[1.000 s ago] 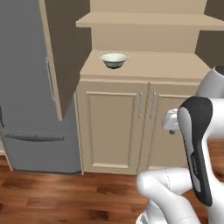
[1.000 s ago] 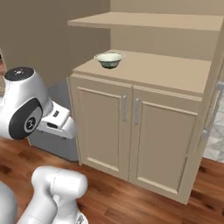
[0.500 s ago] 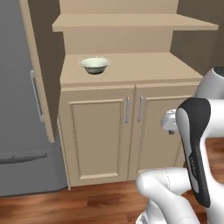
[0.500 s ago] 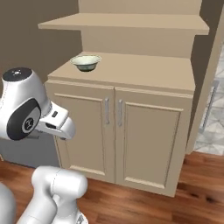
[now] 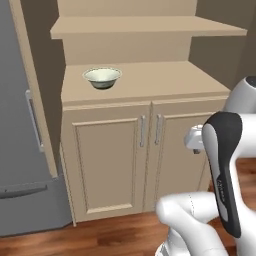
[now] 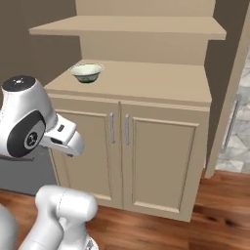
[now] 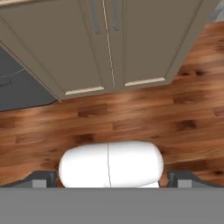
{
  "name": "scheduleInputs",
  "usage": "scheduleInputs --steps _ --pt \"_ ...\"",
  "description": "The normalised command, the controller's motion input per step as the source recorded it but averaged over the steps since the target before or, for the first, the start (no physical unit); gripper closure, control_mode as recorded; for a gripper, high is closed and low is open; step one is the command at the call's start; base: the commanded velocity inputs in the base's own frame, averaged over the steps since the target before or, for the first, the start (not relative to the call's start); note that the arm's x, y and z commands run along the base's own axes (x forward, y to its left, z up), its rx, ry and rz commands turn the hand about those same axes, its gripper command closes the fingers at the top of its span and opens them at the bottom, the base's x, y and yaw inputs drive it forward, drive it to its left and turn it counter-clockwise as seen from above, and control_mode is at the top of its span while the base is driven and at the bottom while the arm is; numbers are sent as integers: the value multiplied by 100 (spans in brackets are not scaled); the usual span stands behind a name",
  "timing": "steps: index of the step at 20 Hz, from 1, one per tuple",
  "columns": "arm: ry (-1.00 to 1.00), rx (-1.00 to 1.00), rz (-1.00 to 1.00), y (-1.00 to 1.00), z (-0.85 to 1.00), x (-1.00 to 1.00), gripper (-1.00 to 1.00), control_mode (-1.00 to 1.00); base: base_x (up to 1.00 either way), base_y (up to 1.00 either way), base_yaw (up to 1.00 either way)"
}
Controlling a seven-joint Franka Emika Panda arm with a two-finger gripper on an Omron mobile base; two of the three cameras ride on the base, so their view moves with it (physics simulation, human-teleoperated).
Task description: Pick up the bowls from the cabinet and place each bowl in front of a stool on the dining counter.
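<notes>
Fingers [image 7: 44, 178] released, spread as wide as they go, nothing between them. We have the hand pointed down at the wood floor [image 7: 175, 113] in front of the cabinet [image 5: 130, 165], well below the shelf niche and nowhere near anything to grab.

Status, all relative to the cabinet:
- One bowl [image 5: 102, 77] sits upright on the cabinet's lower shelf surface, toward its left end, above the left door. In the right base view the same bowl [image 6: 87, 72] is at the far left of that surface, near the front edge.
- We see only this one bowl. Upper shelf [image 6: 132, 24] looks bare from what we can see.
- Double doors are closed, bar handles [image 5: 150, 131] side by side at the centre seam.
- Grey fridge [image 5: 20, 150] stands just left of the cabinet.
- Arm [image 5: 225, 180] is folded low, in front of the cabinet's right door.

Progress, our read: basically at the start. No bowl picked, none delivered as far as these views tell. The base is still moving toward the cabinet, so we judge the current step is the approach before the first reach.

Left to do: raise the hand to the niche, close on the bowl rim, lift clear, carry to the dining table and set it down in front of a stool, then the same for the second bowl.
</notes>
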Motion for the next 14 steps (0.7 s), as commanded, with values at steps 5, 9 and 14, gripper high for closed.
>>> scheduleInputs --steps 5,9,14 --pt "0 0 0 0 0 0 -100 100 65 31 -4" --pt "0 0 0 0 0 0 -100 100 60 19 -3" --pt "0 0 0 0 0 0 -100 100 54 19 -2"
